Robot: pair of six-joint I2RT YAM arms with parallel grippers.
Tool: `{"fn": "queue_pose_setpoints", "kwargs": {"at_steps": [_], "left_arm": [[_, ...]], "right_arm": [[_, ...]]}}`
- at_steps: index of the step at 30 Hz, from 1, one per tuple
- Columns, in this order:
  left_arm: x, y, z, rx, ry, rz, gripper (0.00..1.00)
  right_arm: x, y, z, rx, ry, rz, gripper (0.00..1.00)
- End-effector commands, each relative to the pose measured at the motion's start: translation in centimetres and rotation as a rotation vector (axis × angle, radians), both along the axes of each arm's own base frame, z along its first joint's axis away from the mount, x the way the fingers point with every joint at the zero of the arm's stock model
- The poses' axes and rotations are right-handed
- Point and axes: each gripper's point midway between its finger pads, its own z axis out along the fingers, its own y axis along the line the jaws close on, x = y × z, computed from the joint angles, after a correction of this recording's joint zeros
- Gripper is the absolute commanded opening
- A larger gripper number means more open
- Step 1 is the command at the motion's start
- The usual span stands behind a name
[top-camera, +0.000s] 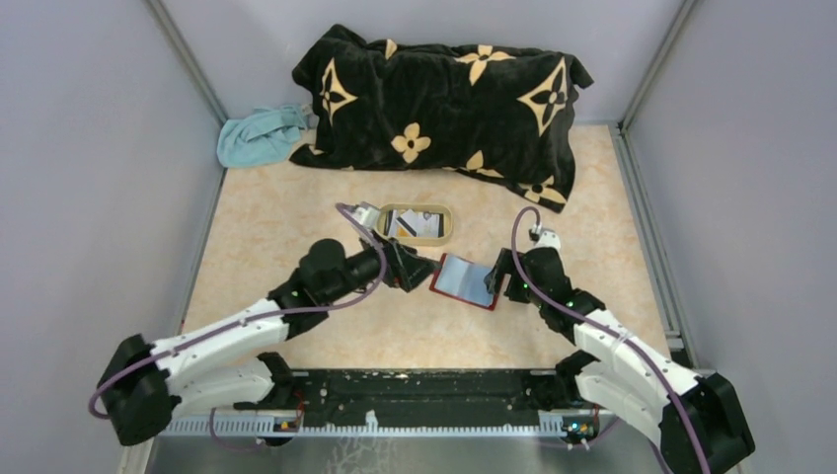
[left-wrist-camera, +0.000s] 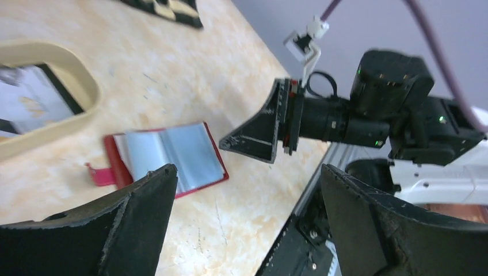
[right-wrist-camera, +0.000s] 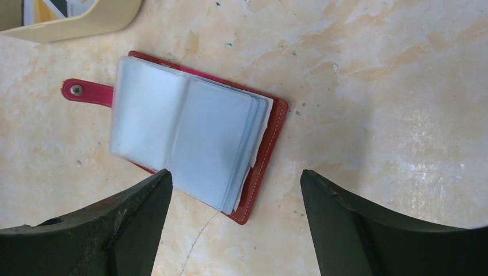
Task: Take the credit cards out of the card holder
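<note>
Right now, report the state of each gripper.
Left gripper: open, empty.
Right gripper: open, empty.

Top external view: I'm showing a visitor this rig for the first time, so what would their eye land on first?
Probably the black fabric with tan flowers at the very back, the biggest thing there. Next, the dark red card holder lying open in the middle, between the open left gripper and right gripper, with the beige oval tray holding cards just behind it.
</note>
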Motion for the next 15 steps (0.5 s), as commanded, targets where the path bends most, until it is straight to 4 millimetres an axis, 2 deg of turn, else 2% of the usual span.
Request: {"fn": "queue_pose_setpoints", "kwargs": {"at_steps": [1, 4, 7, 10, 15], "left_arm": [[0.7, 5.6, -2.1, 0.152, -0.006, 0.208, 0.99], [0.6, 8.9, -2.6, 0.188, 0.001, 0.325, 0.99], [0.2, 11.5, -2.3, 0.172, 0.017, 0.407, 0.99], [-0.9, 13.1, -1.4, 0.122, 0.026, 0.435, 0.99], [-1.3, 14.9, -2.0, 0.144, 0.021, 0.475, 0.99]], "right_arm": [[1.5, 1.0, 4.0, 0.054, -0.125, 0.02, 0.83], [1.5, 1.2, 4.7, 0.051, -0.139, 0.039, 0.86], [1.9, 1.2, 6.0, 0.037, -0.171, 0.056, 0.89], [2.0, 1.1, 7.3, 0.033, -0.202, 0.063, 0.91], [1.7, 0.8, 7.7, 0.032, -0.22, 0.06, 0.93]]}}
